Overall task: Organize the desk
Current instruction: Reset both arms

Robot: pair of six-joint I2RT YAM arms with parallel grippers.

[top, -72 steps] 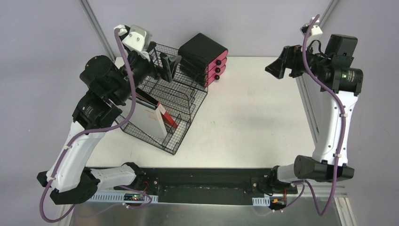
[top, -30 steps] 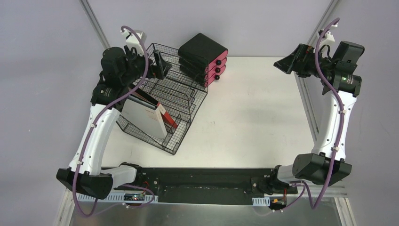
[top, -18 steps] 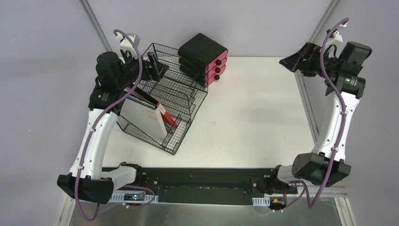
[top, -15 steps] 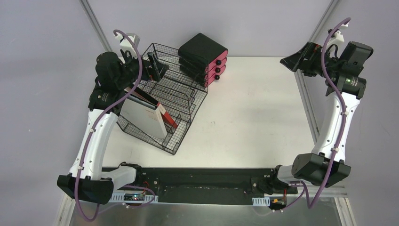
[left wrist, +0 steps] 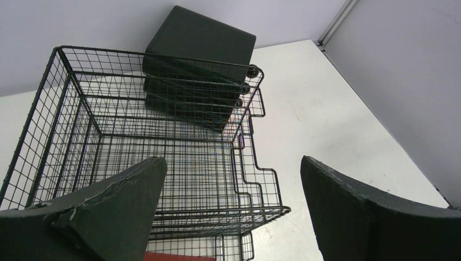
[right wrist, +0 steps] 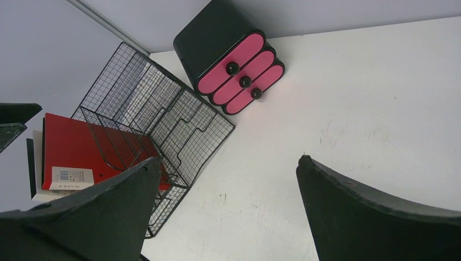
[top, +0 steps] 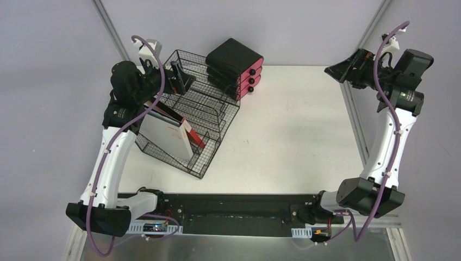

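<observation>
Left gripper (left wrist: pixel 230 163): you have its jaws spread wide, gripping nothing, raised over the wire rack's (top: pixel 209 114) far-left corner | Right gripper (right wrist: pixel 228 159): spread wide, empty, well right of the rack | Desk (top: pixel 293 136): lies under the rack | Red-and-white notebook (top: pixel 167 133) stands inside the rack; drawer unit (top: pixel 236 66) just beside its far side

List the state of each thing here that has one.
left hand, open, empty, over the wire rack.
right hand, open, empty, raised off the desk.
drawer unit, all three drawers shut.
notebook, closed, leaning inside the wire rack.
wire rack, upright on the desk, holding the notebook.
</observation>
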